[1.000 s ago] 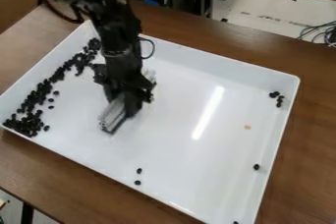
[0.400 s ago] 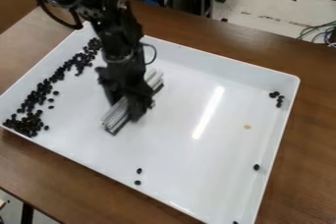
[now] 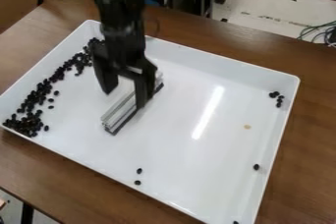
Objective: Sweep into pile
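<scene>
The arm point(image 3: 121, 26) hangs nearly upright from the top edge, tool point(image 3: 125, 100) spread wide above the grey bar point(image 3: 121, 116); the bar lies slantwise in the white tray point(image 3: 226, 64); dark beans point(image 3: 26, 124) line its left side.

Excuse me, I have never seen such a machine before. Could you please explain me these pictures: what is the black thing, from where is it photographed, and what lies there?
The black machine is a robot arm. Its gripper hangs over the work with its two fingers apart. Every picture comes from one fixed camera, looking down at a slant.

A large white tray stands on a brown table. Many small black pieces lie in a long band by its left wall in the picture; a few others are scattered elsewhere.

The grey bar lies in the tray below the gripper, not gripped; it is probably the sweeping tool.
</scene>
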